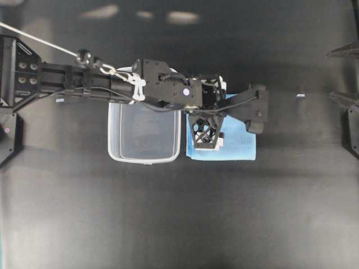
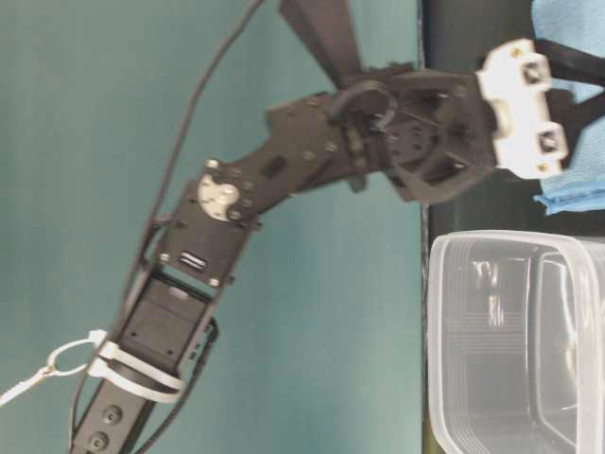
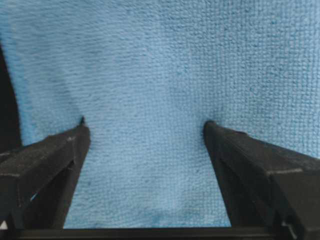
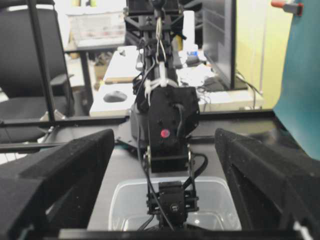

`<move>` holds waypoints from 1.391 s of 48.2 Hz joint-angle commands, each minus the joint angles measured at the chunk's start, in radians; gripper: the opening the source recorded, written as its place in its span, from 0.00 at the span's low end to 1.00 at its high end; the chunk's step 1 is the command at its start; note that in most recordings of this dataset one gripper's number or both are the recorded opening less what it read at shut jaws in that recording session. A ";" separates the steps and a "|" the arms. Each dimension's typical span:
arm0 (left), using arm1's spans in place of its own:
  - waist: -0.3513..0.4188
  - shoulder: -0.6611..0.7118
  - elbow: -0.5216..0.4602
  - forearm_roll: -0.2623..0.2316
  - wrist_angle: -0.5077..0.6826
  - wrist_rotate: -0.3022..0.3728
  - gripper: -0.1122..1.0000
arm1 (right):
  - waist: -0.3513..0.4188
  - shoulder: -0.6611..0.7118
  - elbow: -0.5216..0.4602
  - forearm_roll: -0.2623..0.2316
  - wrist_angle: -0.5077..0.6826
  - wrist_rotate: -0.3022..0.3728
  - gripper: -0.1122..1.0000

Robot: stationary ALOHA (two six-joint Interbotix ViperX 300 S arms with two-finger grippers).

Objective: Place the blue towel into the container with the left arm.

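Lying beside container, blue towel

Dark matte tabletop fills overhead view, soft ceiling-light reflections along top edge. Teal backdrop behind table in table-level view; same teal panel at right in right wrist view. Beyond table: black office chair at left, pale desk with dark computer mouse, dark monitor, yellowish wall. Room brightly lit; far details blurred.
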 commanded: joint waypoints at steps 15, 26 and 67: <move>-0.014 -0.009 0.040 0.003 -0.060 0.003 0.89 | -0.003 0.003 -0.009 0.003 -0.005 0.000 0.81; -0.031 -0.011 0.038 0.003 -0.064 0.005 0.52 | -0.003 -0.002 -0.012 0.003 -0.005 0.000 0.81; -0.015 -0.486 0.035 0.003 0.268 0.003 0.16 | -0.005 -0.023 -0.017 0.003 0.021 0.000 0.81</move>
